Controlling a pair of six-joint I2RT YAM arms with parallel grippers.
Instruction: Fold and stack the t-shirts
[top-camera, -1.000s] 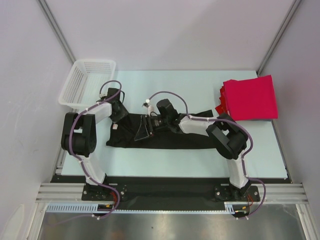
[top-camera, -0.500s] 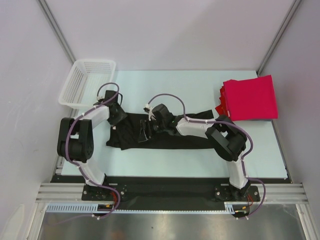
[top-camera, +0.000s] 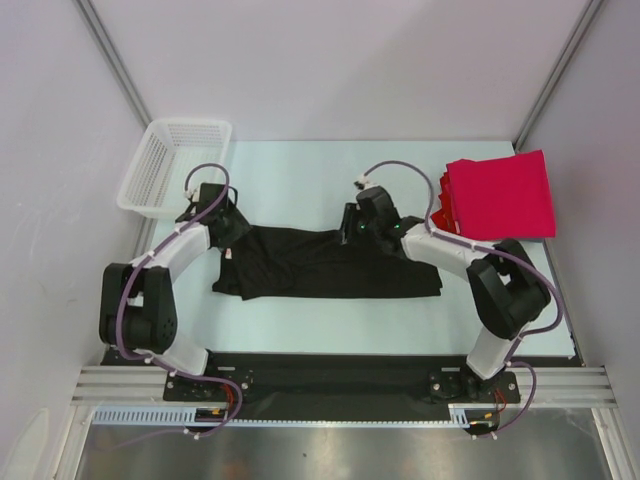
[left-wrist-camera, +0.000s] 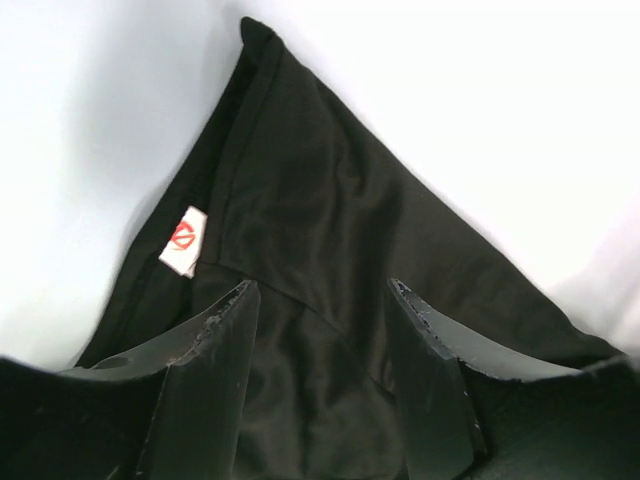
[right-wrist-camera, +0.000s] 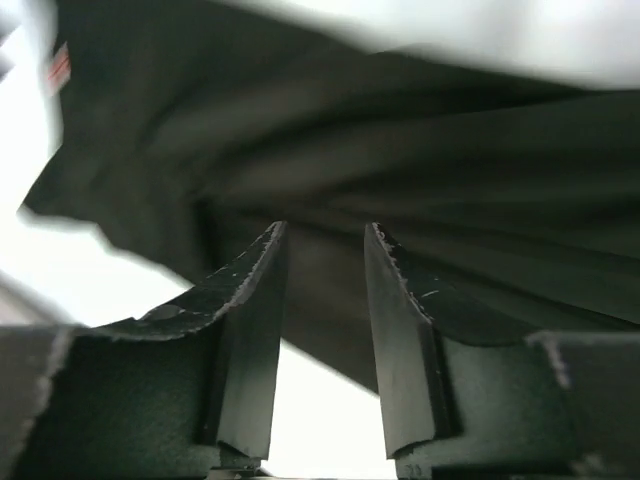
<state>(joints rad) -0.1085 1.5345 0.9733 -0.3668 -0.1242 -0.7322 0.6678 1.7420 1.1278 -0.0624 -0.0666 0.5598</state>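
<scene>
The black t-shirt (top-camera: 320, 268) lies spread flat across the middle of the table. My left gripper (top-camera: 228, 231) hangs over its upper left corner. In the left wrist view the left gripper (left-wrist-camera: 321, 285) is open, with black cloth (left-wrist-camera: 320, 180) and a white label (left-wrist-camera: 183, 241) beneath. My right gripper (top-camera: 351, 226) sits at the shirt's far edge near the middle. The right wrist view shows this gripper (right-wrist-camera: 325, 230) with its fingers apart, black cloth at and between the tips and bare table lower down. Folded red t-shirts (top-camera: 500, 195) are stacked at the back right.
A white mesh basket (top-camera: 172, 165) stands at the back left corner, close behind the left arm. The light table (top-camera: 300, 180) runs to the grey side walls. A black strip and metal rail carry the arm bases along the near edge.
My right gripper has travelled right and back from the shirt's left-middle to its far edge. The shirt lies about as wide as before. The left gripper rose slightly.
</scene>
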